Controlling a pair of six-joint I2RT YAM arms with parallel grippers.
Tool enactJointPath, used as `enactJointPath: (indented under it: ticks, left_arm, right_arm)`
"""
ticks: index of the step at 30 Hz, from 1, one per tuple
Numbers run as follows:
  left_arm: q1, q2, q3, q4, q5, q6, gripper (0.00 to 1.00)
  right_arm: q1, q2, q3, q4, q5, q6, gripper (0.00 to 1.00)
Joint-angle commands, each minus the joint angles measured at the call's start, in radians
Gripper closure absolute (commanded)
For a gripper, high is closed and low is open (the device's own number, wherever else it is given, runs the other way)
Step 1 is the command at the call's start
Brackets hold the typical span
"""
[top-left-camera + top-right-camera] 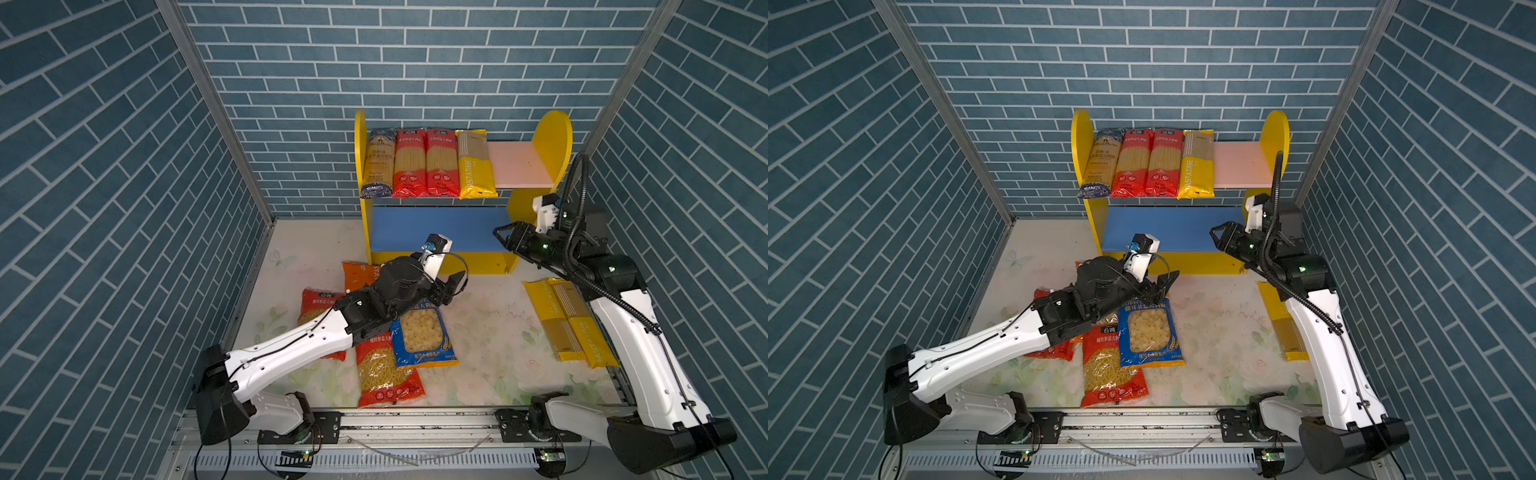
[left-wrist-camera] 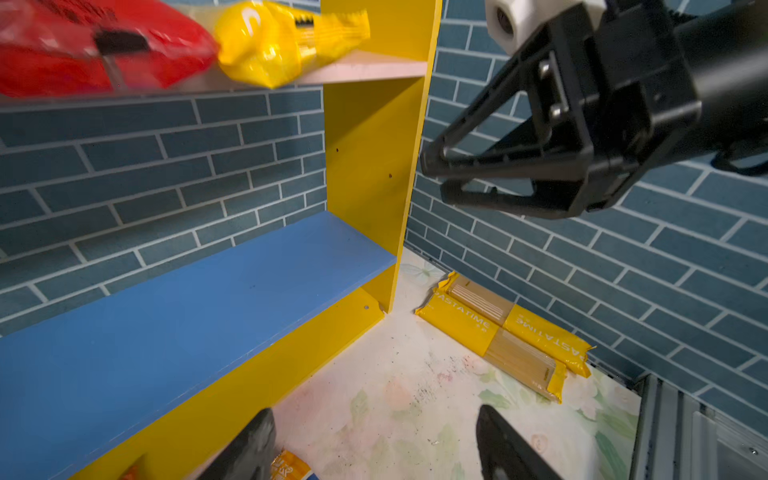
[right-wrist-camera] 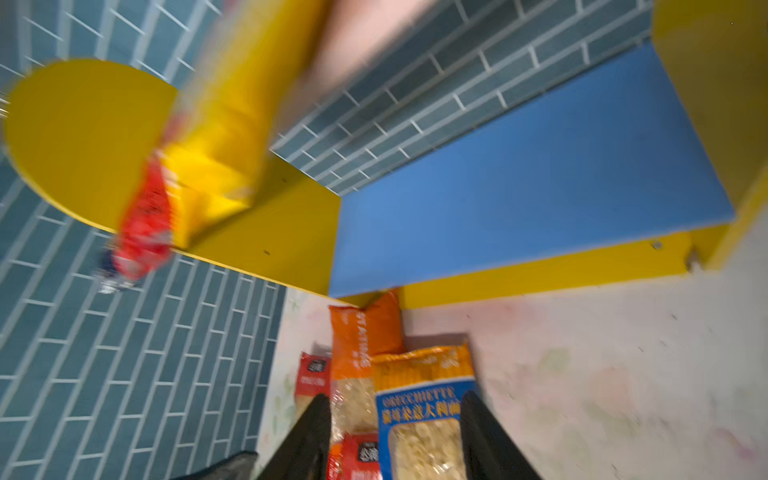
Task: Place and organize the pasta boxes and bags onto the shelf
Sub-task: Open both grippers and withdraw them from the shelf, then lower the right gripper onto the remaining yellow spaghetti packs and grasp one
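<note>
Left end effector (image 1: pixel 456 281) released | right end effector (image 1: pixel 501 237) released | yellow packs (image 2: pixel 461 328): PASTATIME | blue bag (image 3: pixel 419 411): ORECCHIETTE

Four long spaghetti packs (image 1: pixel 442 164) lie flat, side by side, on the pink upper board (image 1: pixel 519 164) of the yellow-sided shelf (image 1: pixel 550 141), while two yellow PASTATIME packs (image 1: pixel 561 320) and four wider bags (image 1: pixel 422 332) lie on the table (image 1: pixel 490 332).

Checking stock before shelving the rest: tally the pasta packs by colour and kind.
Yellow spaghetti: 3
Red spaghetti: 2
Dark blue spaghetti: 1
Red bags: 2
Orange bag: 1
Blue bag: 1
Total: 10
</note>
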Motion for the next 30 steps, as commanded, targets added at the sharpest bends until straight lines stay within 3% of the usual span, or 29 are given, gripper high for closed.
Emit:
enactJointPath:
  ticks: [1, 8, 13, 23, 30]
  left_arm:
    - [-0.038, 0.060, -0.043, 0.062, -0.058, 0.007, 0.24]
    - [-0.093, 0.175, -0.050, 0.077, -0.033, -0.048, 0.23]
    - [-0.110, 0.239, -0.042, 0.032, -0.048, -0.081, 0.24]
    - [-0.116, 0.275, -0.032, 0.000, -0.038, -0.119, 0.24]
    - [-0.116, 0.275, -0.032, 0.002, -0.034, -0.128, 0.24]
  right_arm:
    - [-0.003, -0.038, -0.174, -0.064, 0.112, -0.051, 0.49]
    - [-0.093, 0.002, -0.456, 0.047, 0.197, -0.007, 0.47]
    - [-0.207, 0.042, -0.562, 0.072, 0.424, 0.086, 0.41]
    - [-0.447, 0.117, -0.679, 0.246, 0.537, 0.208, 0.40]
    - [-0.481, 0.223, -0.671, 0.323, 0.524, 0.209, 0.40]
